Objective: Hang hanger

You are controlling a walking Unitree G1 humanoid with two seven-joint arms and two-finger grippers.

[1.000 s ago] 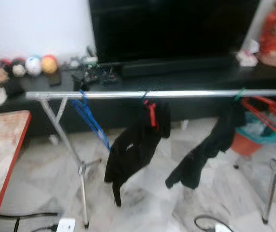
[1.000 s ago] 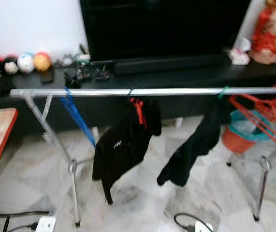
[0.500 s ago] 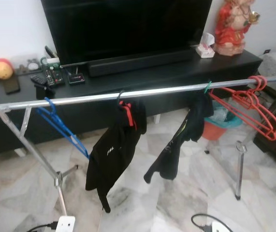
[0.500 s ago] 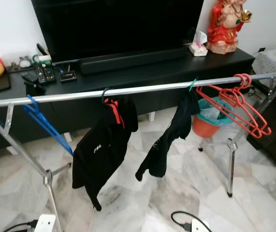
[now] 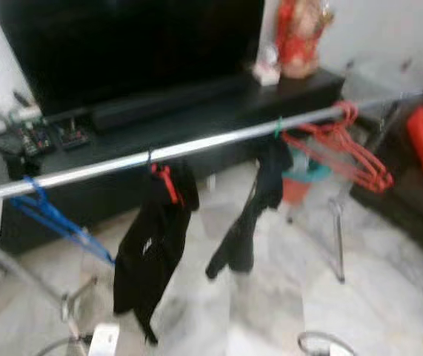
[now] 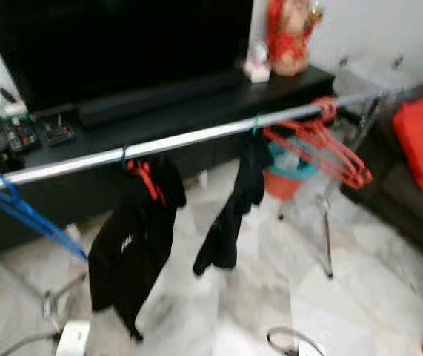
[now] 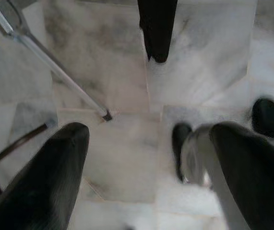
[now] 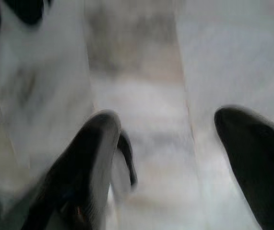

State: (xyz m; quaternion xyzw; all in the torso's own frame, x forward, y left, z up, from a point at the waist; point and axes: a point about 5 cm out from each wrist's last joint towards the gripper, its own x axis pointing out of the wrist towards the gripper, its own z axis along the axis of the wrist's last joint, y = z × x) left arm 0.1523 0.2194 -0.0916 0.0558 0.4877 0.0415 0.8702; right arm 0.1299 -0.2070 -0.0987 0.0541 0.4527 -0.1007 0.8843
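Task not started, as far as I can judge: both hands are hanging idle over the floor [image 7: 127, 158], spread and gripping nothing. Left hand [image 7: 148, 158] and right hand [image 8: 168, 148] are pointing down at marble, well below and apart from the rail [image 5: 196, 146]. Rail is already carrying two black garments [image 5: 152, 245], a blue hanger [image 5: 55, 222] and a bunch of red hangers [image 5: 341, 144] at its far end. Red hangers are looking thin, plastic, hooked together, blurred. Left to do: approaching, grasping a hanger, hooking it on.
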